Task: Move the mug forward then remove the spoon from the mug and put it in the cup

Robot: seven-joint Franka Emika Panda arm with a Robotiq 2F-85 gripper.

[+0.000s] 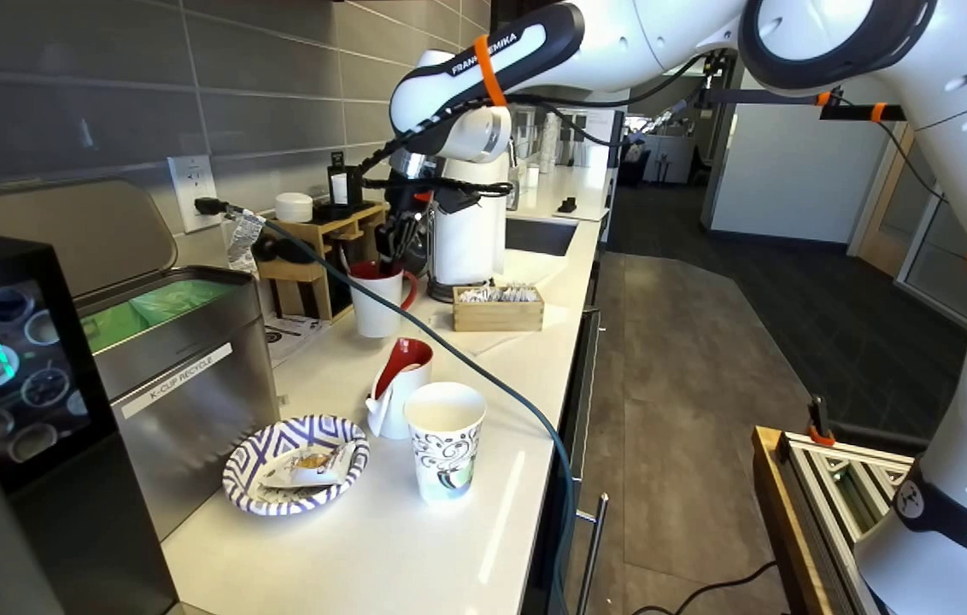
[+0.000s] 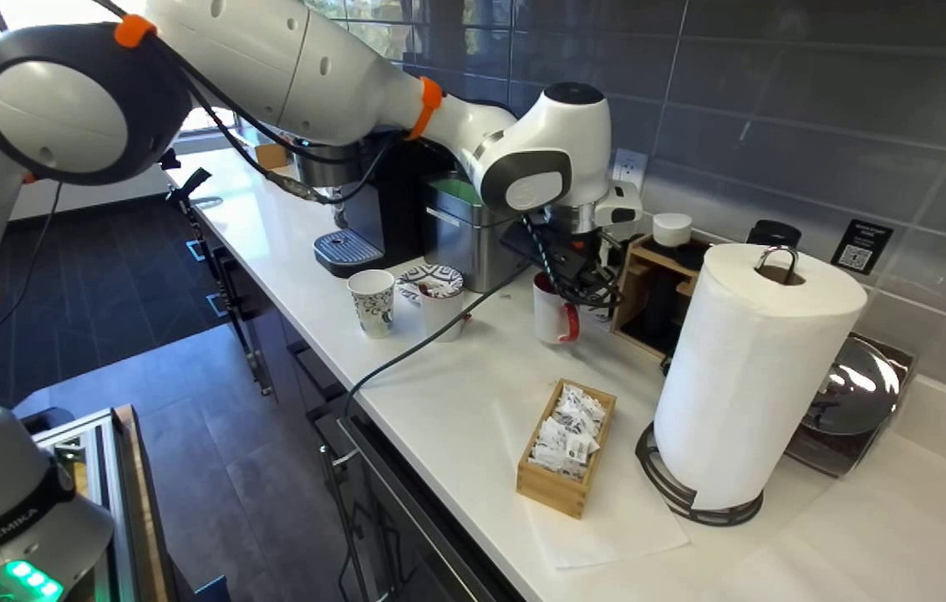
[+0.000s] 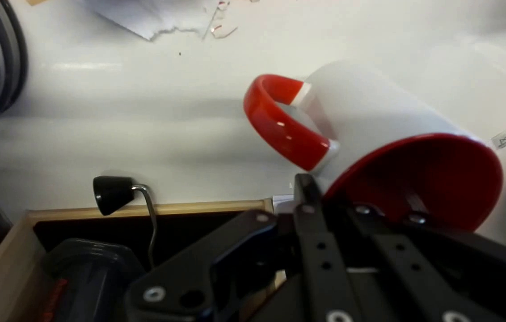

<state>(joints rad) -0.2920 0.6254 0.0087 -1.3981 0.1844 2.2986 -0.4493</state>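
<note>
Mug (image 2: 550, 316) upright near wooden organizer (image 2: 632, 288).
My tool (image 3: 331, 196) is at the mug's rim; I can't tell whether it grips. Cup (image 1: 446, 444) well apart from organizer.

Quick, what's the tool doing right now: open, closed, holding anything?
Tool: looks closed, holding the mug by its rim; how firmly can't be told.

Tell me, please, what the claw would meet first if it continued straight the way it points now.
Most likely the white mug: the claw points down at its red-lined opening. Which part of it comes first, the unclear depth does not settle.
</note>
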